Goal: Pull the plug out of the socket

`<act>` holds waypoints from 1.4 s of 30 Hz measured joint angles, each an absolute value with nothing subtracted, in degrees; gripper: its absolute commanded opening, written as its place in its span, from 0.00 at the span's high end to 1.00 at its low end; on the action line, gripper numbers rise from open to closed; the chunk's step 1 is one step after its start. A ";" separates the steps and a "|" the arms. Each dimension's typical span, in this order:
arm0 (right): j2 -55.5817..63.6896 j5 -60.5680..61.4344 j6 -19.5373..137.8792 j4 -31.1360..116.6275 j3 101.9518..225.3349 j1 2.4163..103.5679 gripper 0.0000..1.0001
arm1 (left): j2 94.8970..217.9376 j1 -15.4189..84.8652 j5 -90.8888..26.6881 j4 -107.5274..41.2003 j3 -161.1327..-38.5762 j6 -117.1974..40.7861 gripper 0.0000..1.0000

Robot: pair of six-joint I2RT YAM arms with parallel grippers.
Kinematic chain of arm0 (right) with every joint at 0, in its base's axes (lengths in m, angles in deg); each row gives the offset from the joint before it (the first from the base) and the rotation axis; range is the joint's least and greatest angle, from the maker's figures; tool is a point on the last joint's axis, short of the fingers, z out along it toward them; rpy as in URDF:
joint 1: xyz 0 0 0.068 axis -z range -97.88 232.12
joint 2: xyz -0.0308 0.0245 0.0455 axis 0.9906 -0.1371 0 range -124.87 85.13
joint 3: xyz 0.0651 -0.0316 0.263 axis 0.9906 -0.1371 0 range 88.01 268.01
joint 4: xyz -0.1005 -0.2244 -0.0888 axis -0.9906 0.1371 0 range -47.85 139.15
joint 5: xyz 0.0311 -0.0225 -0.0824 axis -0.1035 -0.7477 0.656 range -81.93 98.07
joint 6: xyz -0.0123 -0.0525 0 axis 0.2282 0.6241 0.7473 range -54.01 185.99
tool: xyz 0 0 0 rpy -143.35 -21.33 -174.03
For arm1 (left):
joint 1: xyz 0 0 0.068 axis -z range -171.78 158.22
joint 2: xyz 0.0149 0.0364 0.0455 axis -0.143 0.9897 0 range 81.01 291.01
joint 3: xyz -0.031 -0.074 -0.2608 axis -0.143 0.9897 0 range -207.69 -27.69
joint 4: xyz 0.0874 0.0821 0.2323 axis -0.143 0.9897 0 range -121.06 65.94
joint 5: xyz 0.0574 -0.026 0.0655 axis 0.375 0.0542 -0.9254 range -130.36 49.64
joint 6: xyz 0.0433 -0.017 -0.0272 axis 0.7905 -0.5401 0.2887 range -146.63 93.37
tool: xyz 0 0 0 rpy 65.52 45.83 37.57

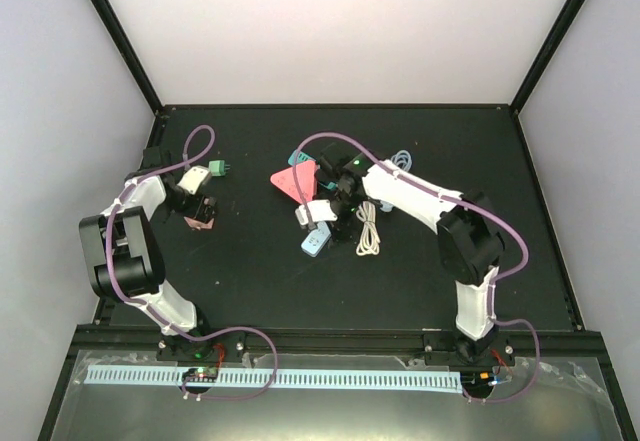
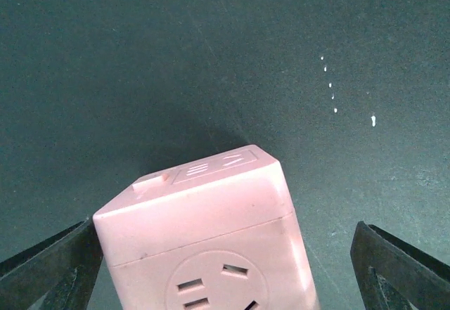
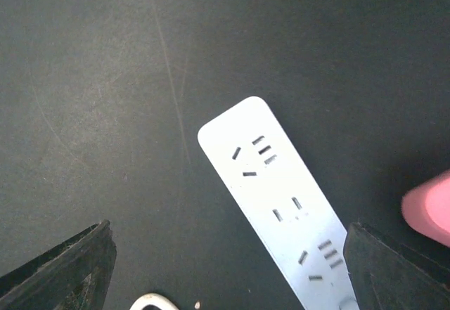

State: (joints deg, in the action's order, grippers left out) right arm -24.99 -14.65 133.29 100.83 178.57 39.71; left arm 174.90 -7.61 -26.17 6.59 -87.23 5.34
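Note:
A pink cube socket (image 2: 211, 218) lies on the black table, its faces bare of any plug. My left gripper (image 2: 225, 229) straddles it, open: the left finger (image 2: 56, 268) is right at the cube's side and the right finger (image 2: 401, 268) stands well apart. In the top view the cube (image 1: 200, 217) sits under that gripper (image 1: 195, 204), and a green plug (image 1: 207, 173) lies loose just behind it. My right gripper (image 3: 228, 227) hangs open over a white power strip (image 3: 281, 197) with nothing plugged in.
By the right gripper (image 1: 337, 204) lie a red triangular piece (image 1: 295, 179), the white strip (image 1: 312, 212) and a coiled white cable (image 1: 368, 233). A pale blue cable (image 1: 402, 158) lies behind the right arm.

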 measured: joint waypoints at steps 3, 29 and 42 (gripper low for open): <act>-26.78 -13.09 134.74 100.85 178.60 38.31 0.10 | 174.81 -7.63 -25.84 7.11 -87.30 5.34 0.01; -34.19 -0.72 142.26 92.52 178.09 32.97 0.17 | 162.22 -7.87 -18.62 16.51 -90.19 5.80 0.01; -36.60 4.50 148.72 90.90 178.09 32.25 0.45 | 159.73 -7.87 -14.97 18.24 -90.19 5.82 0.01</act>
